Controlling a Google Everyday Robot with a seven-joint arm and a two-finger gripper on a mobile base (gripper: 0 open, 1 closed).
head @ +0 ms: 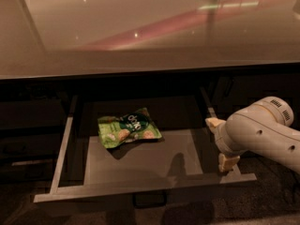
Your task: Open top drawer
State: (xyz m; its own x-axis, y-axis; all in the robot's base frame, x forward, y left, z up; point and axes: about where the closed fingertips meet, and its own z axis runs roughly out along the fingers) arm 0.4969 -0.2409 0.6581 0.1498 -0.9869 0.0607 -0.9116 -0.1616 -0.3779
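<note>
The top drawer [140, 187] stands pulled far out under the pale countertop. Its grey floor and pale side rims show, and its small dark pull handle [150, 199] hangs below the front edge at the middle. A green snack bag [129, 130] lies inside, toward the back left. My gripper [221, 143] is at the drawer's right side rim, near the front right corner, with the white arm [262, 135] reaching in from the right. One fingertip [214, 122] sits above the rim and another [228, 162] lower down by it.
The glossy countertop [140, 32] overhangs the drawer at the top. Dark cabinet fronts [28, 125] flank the drawer left and right. A dark speckled floor [276, 200] lies at the bottom right.
</note>
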